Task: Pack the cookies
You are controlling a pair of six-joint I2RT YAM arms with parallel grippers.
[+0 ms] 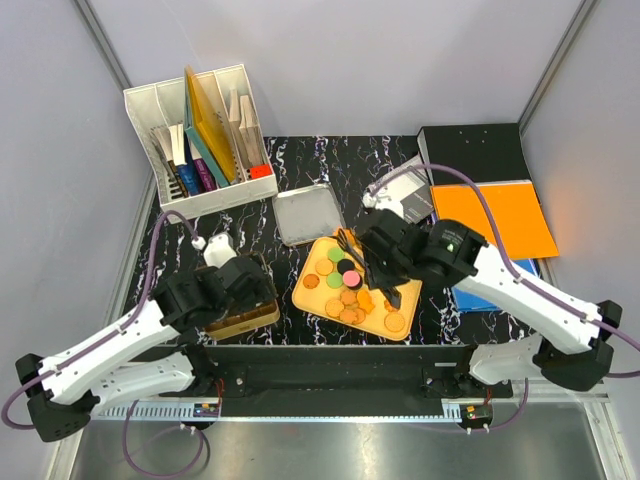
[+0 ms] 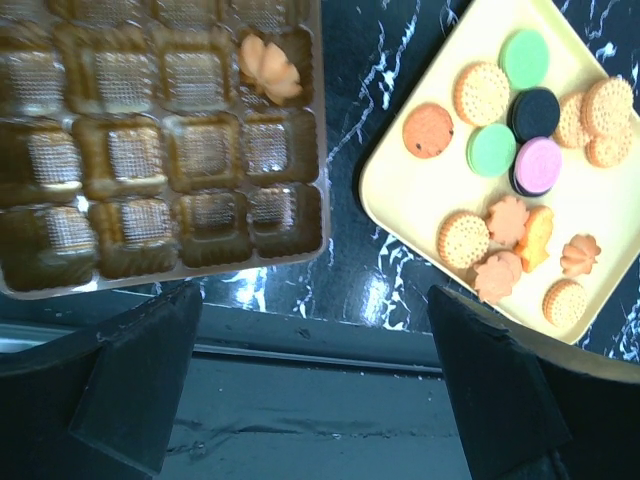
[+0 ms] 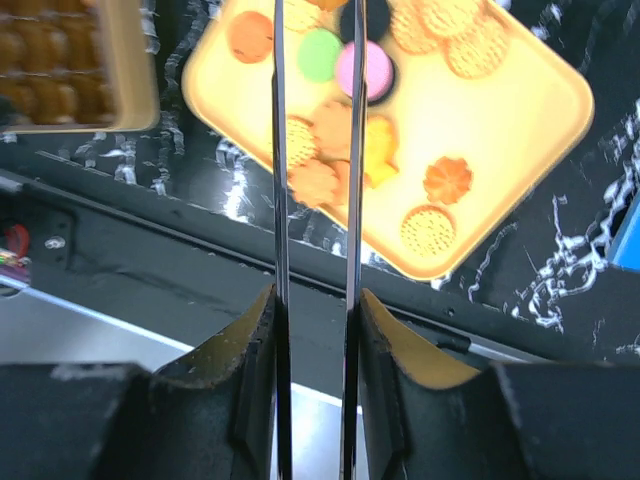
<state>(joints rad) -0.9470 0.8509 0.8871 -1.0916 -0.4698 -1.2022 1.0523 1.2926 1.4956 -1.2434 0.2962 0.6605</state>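
The table [image 2: 400, 60], upper middle of the left wrist view, looks like glossy black marble with white veins. The compartment tray [image 2: 130, 150] is thin, shiny, brownish clear plastic. The yellow tray [image 2: 405, 195] looks smooth and matt. The round cookies [image 2: 481, 92] have rough, dotted faces. The tongs in the right gripper [image 3: 314, 15] are thin, bright metal blades.

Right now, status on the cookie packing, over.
Left pincer open, empty, near the brown tray. Right pincer closed over the yellow tray. One packed cookie; other cookies unpacked. Nothing blocking.
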